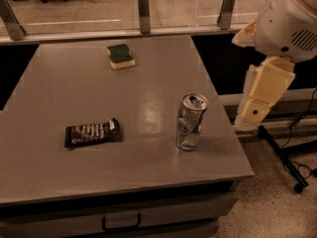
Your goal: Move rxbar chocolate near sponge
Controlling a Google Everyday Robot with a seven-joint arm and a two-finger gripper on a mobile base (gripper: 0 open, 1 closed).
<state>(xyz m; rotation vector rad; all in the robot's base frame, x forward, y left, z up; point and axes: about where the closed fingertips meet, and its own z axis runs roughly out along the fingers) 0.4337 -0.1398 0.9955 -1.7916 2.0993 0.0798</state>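
Observation:
The rxbar chocolate [92, 133] lies flat on the grey table [59, 83], near the front left, in a dark wrapper with white lettering. The sponge [121, 56], green on top with pale yellow foam below, sits at the far middle of the table, well apart from the bar. My gripper [246, 119] hangs at the lower end of the cream arm link [267, 86], off the table's right edge and to the right of the can. It holds nothing that I can see.
A silver drink can [190, 122] stands upright near the table's right front edge, between the arm and the bar. A glass rail with metal posts [143, 4] runs along the far edge. A black stand leg [282, 157] lies on the floor at right.

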